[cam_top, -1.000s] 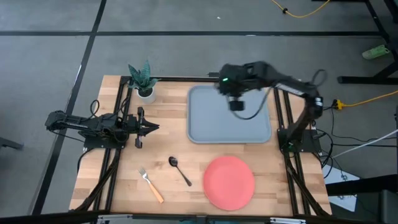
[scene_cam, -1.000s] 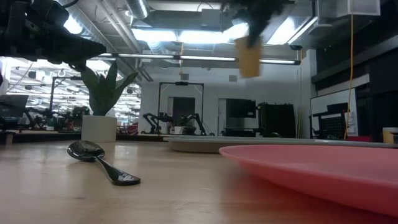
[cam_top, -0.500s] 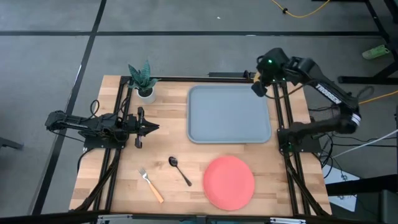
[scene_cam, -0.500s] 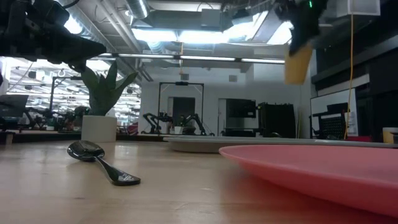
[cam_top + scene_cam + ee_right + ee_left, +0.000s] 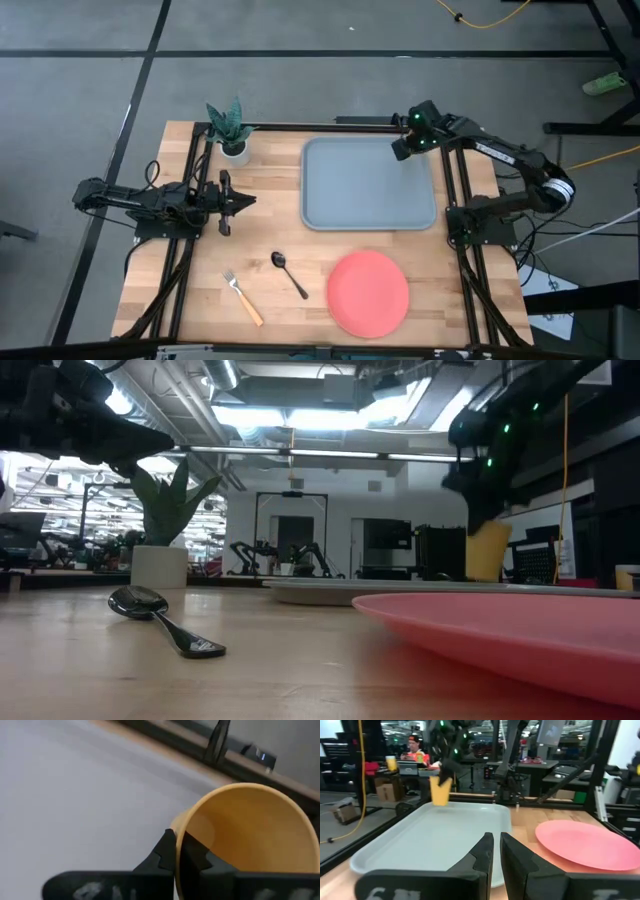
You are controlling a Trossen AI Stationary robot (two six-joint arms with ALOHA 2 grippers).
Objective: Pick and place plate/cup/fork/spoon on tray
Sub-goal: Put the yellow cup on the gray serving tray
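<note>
The right tool (image 5: 403, 149) is closed on the rim of the yellow-orange cup (image 5: 245, 840), one finger inside the wall and one outside, as the right wrist view shows. The cup (image 5: 440, 790) is held upright and low over the far right corner of the grey-blue tray (image 5: 370, 184); whether its base touches the tray floor cannot be told. The rim grip appears chosen so that the cup can be set down on its base and released upward. The corner placement leaves most of the tray floor free, judged to be room enough for the coral-pink plate (image 5: 369, 292). The raised tray rim lies just beside the cup, so a straight upward withdrawal is advised.

The left tool (image 5: 238, 201) is parked at the left of the worktop (image 5: 275, 235), its fingers nearly closed and empty. The spoon (image 5: 288, 272) and fork (image 5: 243, 297) lie near the front edge, apart.
</note>
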